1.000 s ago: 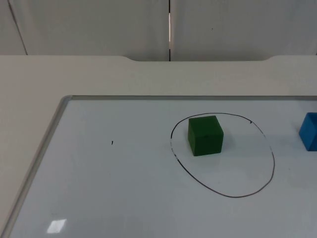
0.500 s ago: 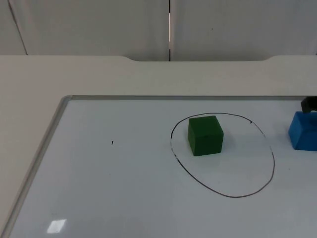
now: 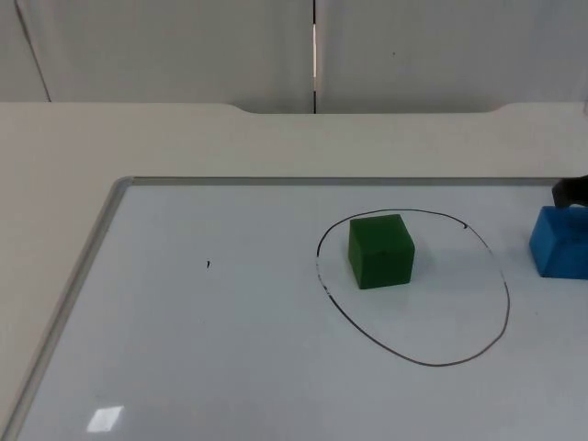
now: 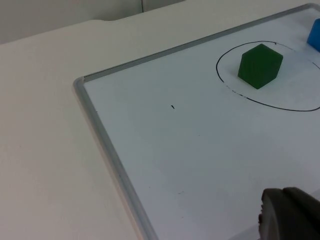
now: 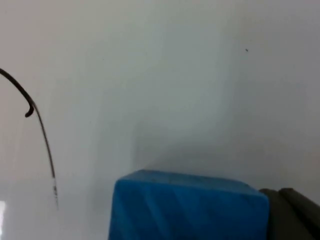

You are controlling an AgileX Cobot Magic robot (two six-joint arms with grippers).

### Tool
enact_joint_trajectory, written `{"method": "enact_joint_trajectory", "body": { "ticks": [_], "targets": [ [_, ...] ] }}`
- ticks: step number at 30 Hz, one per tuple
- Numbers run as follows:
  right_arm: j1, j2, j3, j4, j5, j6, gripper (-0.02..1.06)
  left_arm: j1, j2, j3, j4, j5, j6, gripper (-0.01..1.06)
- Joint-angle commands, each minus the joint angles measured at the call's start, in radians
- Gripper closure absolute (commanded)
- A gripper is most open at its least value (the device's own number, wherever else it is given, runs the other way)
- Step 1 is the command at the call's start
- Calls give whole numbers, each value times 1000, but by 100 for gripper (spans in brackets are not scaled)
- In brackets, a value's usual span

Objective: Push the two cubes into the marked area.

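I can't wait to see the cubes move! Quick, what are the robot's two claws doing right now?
Left gripper: waits high over the whiteboard, holding nothing; fingers shut.
Right gripper: right behind the blue cube; fingers shut.

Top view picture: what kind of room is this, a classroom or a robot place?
Probably a robot test bench. A whiteboard lies flat on a plain table, with a hand-drawn circle holding a green cube. The right gripper is touching a blue cube.
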Motion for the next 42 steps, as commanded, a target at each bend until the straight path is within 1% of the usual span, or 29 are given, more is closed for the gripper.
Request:
{"method": "enact_joint_trajectory", "body": {
  "ticks": [1, 5, 7, 14, 31, 42],
  "targets": [
    [3, -2, -5, -2, 8, -8, 104, 2, -4, 5, 0, -3, 2, 105],
    [16, -2, -5, -5, 15, -23, 104, 2, -4, 5, 0, -3, 2, 105],
    [39, -2, -5, -5, 11, -41, 104, 2, -4, 5, 0, -3, 2, 105],
    [82, -2, -5, -5, -17, -41, 104, 2, -4, 5, 0, -3, 2, 105],
    [84, -2, -5, -5, -21, -39, 104, 2, -4, 5, 0, -3, 2, 105],
    [127, -2, -5, -3, -53, -39, 104, 2, -4, 5, 0, -3, 2, 105]
  ]
}}
